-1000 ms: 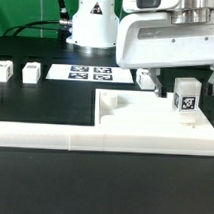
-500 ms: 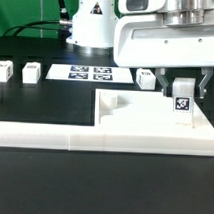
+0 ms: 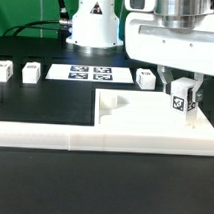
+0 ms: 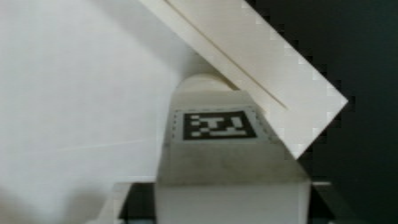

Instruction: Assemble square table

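Far left: three spare legs (image 3: pixel 32 71) sat loose on the black tabletop (image 3: pixel 42 193), well apart from the action. No worries there.
Back middle: the marker board (image 3: pixel 91 72) lay flat, out of the way.
Centre: the square slab (image 3: pixel 135 114) lay flat behind the low wall (image 3: pixel 54 140) and looked snug against it. One more loose leg (image 3: pixel 146 79) stood just behind the slab.
Right corner: the held leg (image 3: pixel 180 102) stood on the slab's corner on the exterior view's right, tag facing out, and it looked upright. Couldn't tell if its foot was fully seated in the slab.
Fingers: the fingers (image 3: pixel 198 97) were closed narrow on the held leg, one each side. Wrist view agreed, with the held leg (image 4: pixel 217 165) pinched between them.
Risk 1: any tilt. Going down crooked, I'd guess it jams or misses its seat.
Risk 2: any sideways push could shove the slab along the wall.
Risk 3: the plastic looked smooth, so a twist might make the leg slip in the grip.
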You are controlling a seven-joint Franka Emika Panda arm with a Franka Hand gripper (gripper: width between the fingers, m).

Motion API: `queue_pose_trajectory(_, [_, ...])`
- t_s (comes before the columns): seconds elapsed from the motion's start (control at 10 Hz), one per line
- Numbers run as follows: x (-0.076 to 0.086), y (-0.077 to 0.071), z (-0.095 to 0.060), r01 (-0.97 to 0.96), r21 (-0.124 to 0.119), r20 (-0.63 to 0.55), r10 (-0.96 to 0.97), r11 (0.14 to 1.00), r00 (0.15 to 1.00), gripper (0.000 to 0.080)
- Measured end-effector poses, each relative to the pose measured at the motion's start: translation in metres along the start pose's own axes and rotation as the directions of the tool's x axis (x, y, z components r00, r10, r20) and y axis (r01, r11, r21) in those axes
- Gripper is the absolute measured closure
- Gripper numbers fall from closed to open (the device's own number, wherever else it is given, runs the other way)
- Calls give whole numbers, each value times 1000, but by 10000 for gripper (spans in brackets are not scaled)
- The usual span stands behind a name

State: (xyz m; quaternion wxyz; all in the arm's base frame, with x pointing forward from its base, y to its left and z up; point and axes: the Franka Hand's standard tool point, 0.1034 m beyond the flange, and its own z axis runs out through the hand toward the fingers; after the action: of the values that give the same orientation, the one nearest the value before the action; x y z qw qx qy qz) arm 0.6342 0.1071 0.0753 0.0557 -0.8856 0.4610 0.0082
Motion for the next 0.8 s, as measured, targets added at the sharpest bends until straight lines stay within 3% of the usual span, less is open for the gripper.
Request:
queue_pose_trajectory(0.2, [0, 1, 0, -110, -2, 3, 110, 994, 994, 508])
queue_pose_trajectory(0.4, [-11, -1, 2, -372, -4, -3, 372, 928, 928, 508])
queue_pose_trajectory(0.6, [-16, -4, 2, -569, 18, -20, 569, 822, 822, 508])
queue_pose_trajectory(0.7, [-16, -5, 2, -678, 42, -27, 679, 734, 733, 508])
queue_pose_trajectory(0.8, [-17, -5, 2, -697, 52, -35, 699, 715, 714, 508])
